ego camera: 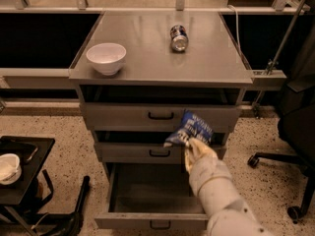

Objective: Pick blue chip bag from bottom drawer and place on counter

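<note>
1. The gripper (189, 144) was up in front of the middle drawer (133, 152), just right of that drawer's handle (160, 153). Its fingers were pinched on the lower edge of the bag (193, 127).
2. The bag was held in the air, crumpled and dark blue with white lettering. It tilted up to the right and overlapped the front of the top drawer (123, 116) and the gap beneath it.
3. The bag was above the bottom drawer (147, 191) and below the counter (147, 70). Whether it brushed the drawer fronts behind it could not be told.
4. The pale arm (219, 193) rose from the lower right edge and crossed the right part of the bottom drawer.
5. The bottom drawer was pulled well out. Its inside was dark, and a small black handle showed on its front.
6. The top and middle drawers were each out only a little.
7. On the counter, a white bowl (106, 58) stood near the front left corner. A can (178, 37) lay on its side toward the back, right of centre and well apart from the bowl.
8. At the left stood a black side table (34, 146) with a small white cup (7, 167) on it.
9. At the right, a dark office chair (295, 132) stood on the speckled floor.
</note>
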